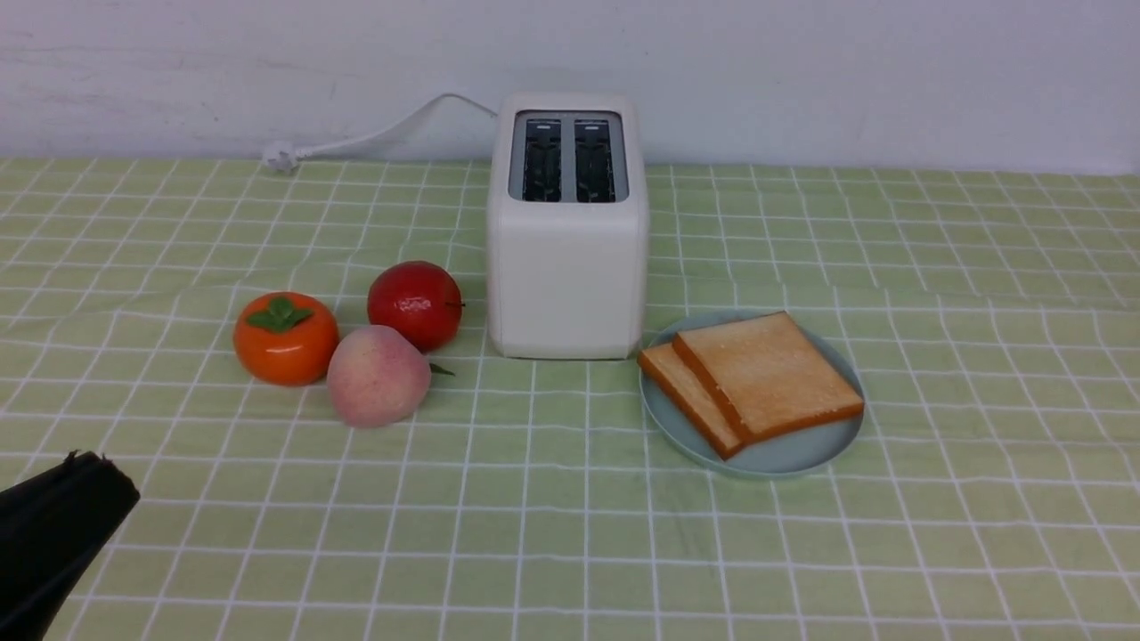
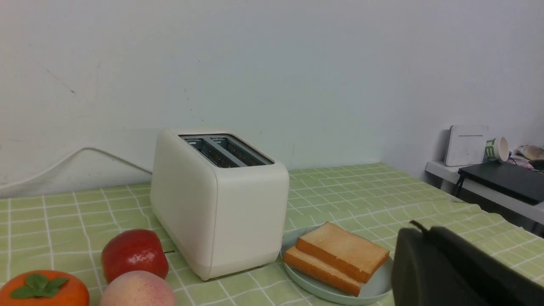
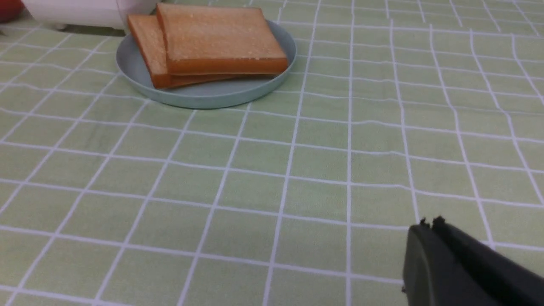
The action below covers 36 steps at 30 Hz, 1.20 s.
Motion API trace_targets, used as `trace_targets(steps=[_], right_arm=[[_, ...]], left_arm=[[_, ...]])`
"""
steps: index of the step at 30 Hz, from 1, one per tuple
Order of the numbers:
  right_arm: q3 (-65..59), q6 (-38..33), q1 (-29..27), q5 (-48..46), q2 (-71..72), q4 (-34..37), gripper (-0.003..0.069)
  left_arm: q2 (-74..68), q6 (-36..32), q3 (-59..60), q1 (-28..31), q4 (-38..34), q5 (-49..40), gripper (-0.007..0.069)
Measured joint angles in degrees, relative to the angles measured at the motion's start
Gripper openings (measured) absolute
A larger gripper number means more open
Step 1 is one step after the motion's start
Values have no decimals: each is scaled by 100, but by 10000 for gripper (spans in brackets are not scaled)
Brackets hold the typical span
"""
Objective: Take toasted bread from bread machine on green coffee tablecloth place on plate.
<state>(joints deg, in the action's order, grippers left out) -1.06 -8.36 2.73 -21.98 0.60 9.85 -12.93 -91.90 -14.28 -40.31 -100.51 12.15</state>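
- On the green cloth [image 1: 570, 534], both slices of toast [image 1: 766, 378] already lie stacked on the plate [image 1: 784, 456], the upper one overlapping the lower and shifted toward the right; I judge the task all but finished.
- Left gripper [image 1: 85, 467]: I see it raised at the near left corner, jaws pressed together, holding nothing, well apart from the plate.
- Right gripper [image 3: 429, 225]: out of the front view; its wrist camera shows the tips together and empty, over bare cloth, well away from the plate.
- What I would do now: only pull back, keeping both arms clear, so nothing nudges the plate or the fruit.
- Toaster [image 1: 567, 231]: both slots look empty; it stands just behind and left of the plate.
- Beside it sit an apple [image 1: 414, 304], a peach [image 1: 378, 375] and a persimmon [image 1: 285, 338], close together, none in any container.
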Motion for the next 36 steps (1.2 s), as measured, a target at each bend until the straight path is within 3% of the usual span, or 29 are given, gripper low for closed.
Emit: trace_targets(steps=[28, 32, 36], right_arm=[[0, 0, 0, -5, 0, -5, -4], [0, 0, 0, -5, 0, -5, -2], [0, 0, 0, -5, 0, -5, 1]], left_arm=[[-31, 44, 0, 5, 0, 61, 17], [-31, 723, 0, 5, 85, -168, 17], [-31, 2052, 0, 5, 1233, -477, 17]])
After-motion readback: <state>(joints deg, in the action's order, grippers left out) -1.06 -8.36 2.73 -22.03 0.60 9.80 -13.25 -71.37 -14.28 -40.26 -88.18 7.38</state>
